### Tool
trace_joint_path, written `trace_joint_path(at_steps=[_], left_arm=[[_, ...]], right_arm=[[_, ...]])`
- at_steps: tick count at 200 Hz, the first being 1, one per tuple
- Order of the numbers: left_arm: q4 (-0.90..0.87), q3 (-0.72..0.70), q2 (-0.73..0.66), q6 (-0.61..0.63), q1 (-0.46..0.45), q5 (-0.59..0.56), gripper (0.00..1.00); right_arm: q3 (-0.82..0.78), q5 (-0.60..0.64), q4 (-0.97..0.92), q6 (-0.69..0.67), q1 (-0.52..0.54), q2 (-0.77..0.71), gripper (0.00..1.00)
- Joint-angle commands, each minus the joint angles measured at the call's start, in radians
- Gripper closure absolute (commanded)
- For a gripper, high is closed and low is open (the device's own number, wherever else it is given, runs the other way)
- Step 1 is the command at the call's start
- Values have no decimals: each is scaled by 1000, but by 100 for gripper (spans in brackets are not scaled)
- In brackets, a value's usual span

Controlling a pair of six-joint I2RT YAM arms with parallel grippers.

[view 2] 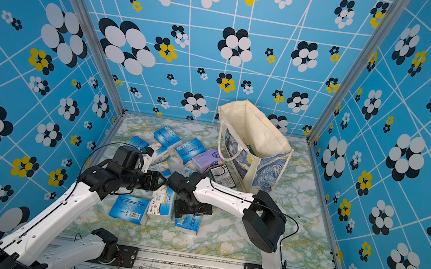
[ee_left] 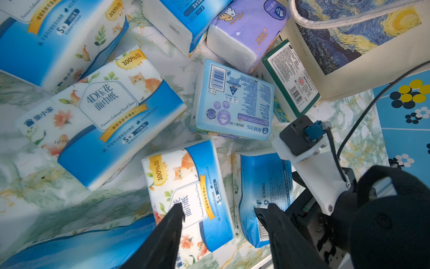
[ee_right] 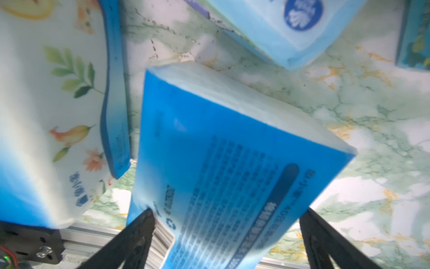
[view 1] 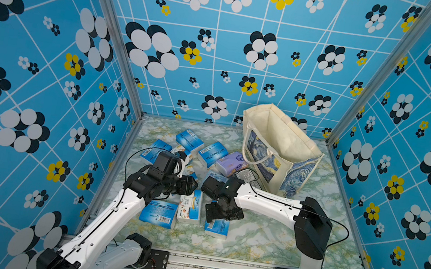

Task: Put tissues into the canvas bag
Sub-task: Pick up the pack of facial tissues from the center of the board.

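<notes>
Jaws spread over scattered tissues

Both pairs of jaws stand released. At the near edge, the right jaws straddle 1 blue pack lying on the marbled counter; the left jaws hover apart above a floral pack. Other packs lie heaped beside the canvas bag, which stands open-mouthed at the counter's far right.

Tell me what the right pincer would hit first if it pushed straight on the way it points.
The blue tissue pack: it sits squarely inside the open right pincer, straight ahead. The blurred view does not show whether they touch.
</notes>
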Motion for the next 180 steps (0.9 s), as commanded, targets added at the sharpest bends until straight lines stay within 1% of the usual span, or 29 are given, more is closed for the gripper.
trace_joint_path(at_steps=[1, 18, 29, 48, 67, 96, 128, 180], left_arm=[[27, 1, 14, 5, 7, 34, 40], [21, 7, 20, 6, 4, 49, 41], [15, 7, 22, 9, 4, 47, 41], [15, 7, 20, 12, 3, 40, 41], [28, 9, 25, 8, 4, 46, 41], [33, 22, 41, 10, 0, 55, 41], [31, 29, 47, 17, -1, 50, 41], [23, 20, 42, 17, -1, 41, 41]], right_arm=[[-42, 83, -104, -26, -15, -21, 1], [-61, 60, -72, -25, -24, -54, 1], [-79, 2, -17, -21, -26, -86, 1], [-126, -112, 111, 29, -27, -133, 1], [-152, -160, 190, 75, -25, -148, 1], [-157, -144, 207, 94, -25, -142, 1], [-151, -76, 133, 110, -30, -122, 1], [-135, -98, 151, 108, -32, -85, 1]])
